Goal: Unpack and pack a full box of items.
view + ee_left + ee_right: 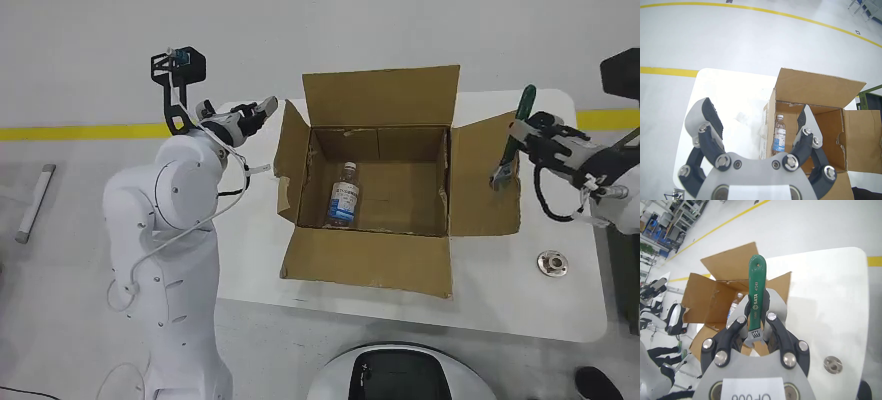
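A metal flange (551, 263) lies on the white surface (500, 290) beside the open box (365, 262), which has one bottle (344, 195) lying inside. Farther off, the right end effector (757, 300) clamps a green wrench (757, 275) above the right flap. The left end effector (756, 106) hangs spread wide and empty by the left flap.
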{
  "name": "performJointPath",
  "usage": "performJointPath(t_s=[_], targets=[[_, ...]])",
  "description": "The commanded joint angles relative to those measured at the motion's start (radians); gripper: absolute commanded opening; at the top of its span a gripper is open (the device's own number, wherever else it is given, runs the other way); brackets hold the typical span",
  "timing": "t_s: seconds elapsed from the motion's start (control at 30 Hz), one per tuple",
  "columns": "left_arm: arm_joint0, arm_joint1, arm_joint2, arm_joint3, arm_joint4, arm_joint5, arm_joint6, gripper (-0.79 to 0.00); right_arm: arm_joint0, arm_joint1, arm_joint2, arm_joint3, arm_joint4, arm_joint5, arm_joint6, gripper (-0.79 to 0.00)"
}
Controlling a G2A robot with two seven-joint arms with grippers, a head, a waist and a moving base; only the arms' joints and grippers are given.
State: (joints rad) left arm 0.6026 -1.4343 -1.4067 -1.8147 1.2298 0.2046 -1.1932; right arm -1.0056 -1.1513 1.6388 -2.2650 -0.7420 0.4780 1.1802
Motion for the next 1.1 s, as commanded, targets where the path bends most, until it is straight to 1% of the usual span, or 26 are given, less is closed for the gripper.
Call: performJointPath(t_s=[0.0,0.13,0.3,0.47,0.57,0.63,0.7,0.8,0.93,1.07], targets=[[0.000,0.000,0.000,0.000,0.000,0.000,0.000,0.000,0.025,-0.004,-0.073,0.024,0.017,0.014,-0.022,-0.785],[0.000,0.000,0.000,0.000,0.000,0.000,0.000,0.000,0.065,-0.017,-0.228,0.095,0.019,0.059,-0.101,-0.785],[0.000,0.000,0.000,0.000,0.000,0.000,0.000,0.000,0.105,-0.040,-0.401,0.217,0.002,0.120,-0.234,-0.785],[0.000,0.000,0.000,0.000,0.000,0.000,0.000,0.000,0.146,-0.068,-0.532,0.364,-0.027,0.188,-0.374,-0.785],[0.000,0.000,0.000,0.000,0.000,0.000,0.000,0.000,0.172,-0.086,-0.605,0.424,-0.058,0.224,-0.449,-0.785],[0.000,0.000,0.000,0.000,0.000,0.000,0.000,0.000,0.190,-0.099,-0.642,0.459,-0.055,0.249,-0.476,-0.785],[0.000,0.000,0.000,0.000,0.000,0.000,0.000,0.000,0.211,-0.109,-0.679,0.495,-0.083,0.265,-0.510,-0.785],[0.000,0.000,0.000,0.000,0.000,0.000,0.000,0.000,0.240,-0.126,-0.725,0.557,-0.088,0.288,-0.508,-0.785],[0.000,0.000,0.000,0.000,0.000,0.000,0.000,0.000,0.266,-0.147,-0.780,0.619,-0.102,0.293,-0.520,-0.785],[0.000,0.000,0.000,0.000,0.000,0.000,0.000,0.000,0.288,-0.170,-0.816,0.678,-0.092,0.317,-0.535,-0.785]])
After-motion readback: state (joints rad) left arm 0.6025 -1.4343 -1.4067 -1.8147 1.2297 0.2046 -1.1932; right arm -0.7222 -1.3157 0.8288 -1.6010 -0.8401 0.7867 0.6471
